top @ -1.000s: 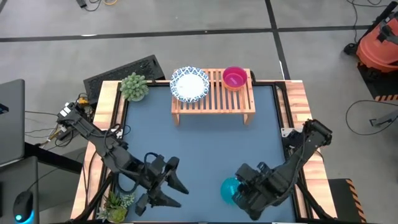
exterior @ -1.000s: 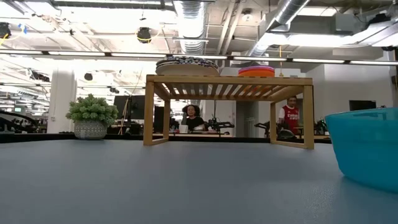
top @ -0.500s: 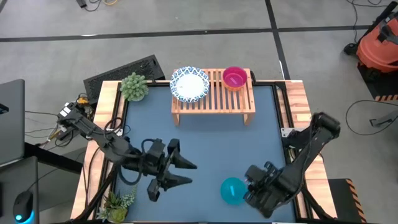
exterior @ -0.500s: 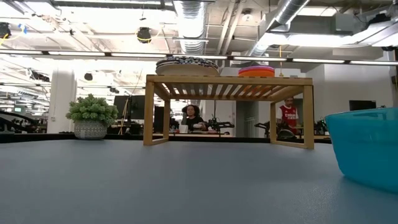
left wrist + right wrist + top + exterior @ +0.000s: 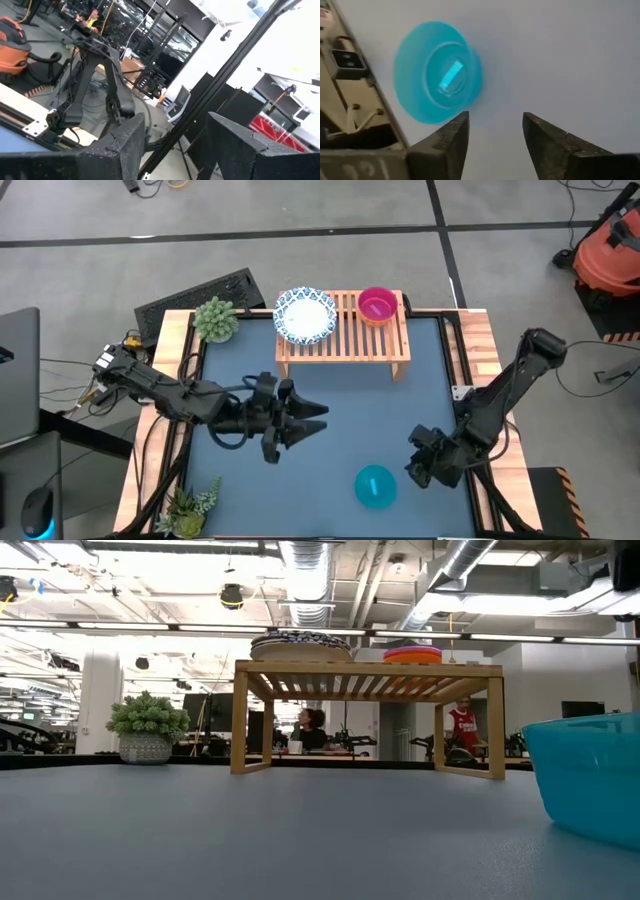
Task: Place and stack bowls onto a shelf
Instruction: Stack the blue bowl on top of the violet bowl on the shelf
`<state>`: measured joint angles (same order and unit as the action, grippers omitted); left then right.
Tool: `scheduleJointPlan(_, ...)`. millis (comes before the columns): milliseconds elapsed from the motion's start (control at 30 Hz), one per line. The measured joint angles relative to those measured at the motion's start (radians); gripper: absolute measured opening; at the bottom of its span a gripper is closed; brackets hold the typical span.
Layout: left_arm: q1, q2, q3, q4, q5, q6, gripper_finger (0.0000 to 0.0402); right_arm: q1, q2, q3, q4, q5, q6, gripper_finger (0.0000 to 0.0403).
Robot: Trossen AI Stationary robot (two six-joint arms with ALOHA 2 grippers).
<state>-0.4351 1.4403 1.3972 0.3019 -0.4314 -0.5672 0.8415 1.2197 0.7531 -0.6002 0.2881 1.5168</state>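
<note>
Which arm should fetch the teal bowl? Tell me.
Probably right: the right gripper sits open just beside the teal bowl, which shows in its wrist view. The left gripper is farther off, mid-table.

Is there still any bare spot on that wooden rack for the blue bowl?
Yes: the slats of the rack lie bare between the patterned bowl and the pink bowl, though narrowly. The teal bowl sits alone on the tabletop, wide open around it.

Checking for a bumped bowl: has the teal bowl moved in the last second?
No. The teal bowl sits at the same spot relative to the shelf; only the right hand has pulled away from it.
</note>
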Motion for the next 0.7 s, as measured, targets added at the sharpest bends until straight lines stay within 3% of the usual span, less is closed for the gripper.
scheduleJointPlan(200, 0.0, 0.0, 0.0, 0.003, -0.027, -0.01, 0.0197, -0.019, 0.096, -0.021, 0.062, -0.005, -0.002, 0.0234)
scheduleJointPlan(400, -0.001, 0.001, 0.0, 0.004, -0.028, -0.014, 0.0197, -0.047, 0.194, -0.02, 0.194, -0.032, -0.067, 0.0235)
scheduleJointPlan(700, -0.001, 0.002, 0.0, -0.011, -0.025, -0.014, 0.0197, -0.052, 0.275, -0.02, 0.247, -0.075, -0.039, 0.0235)
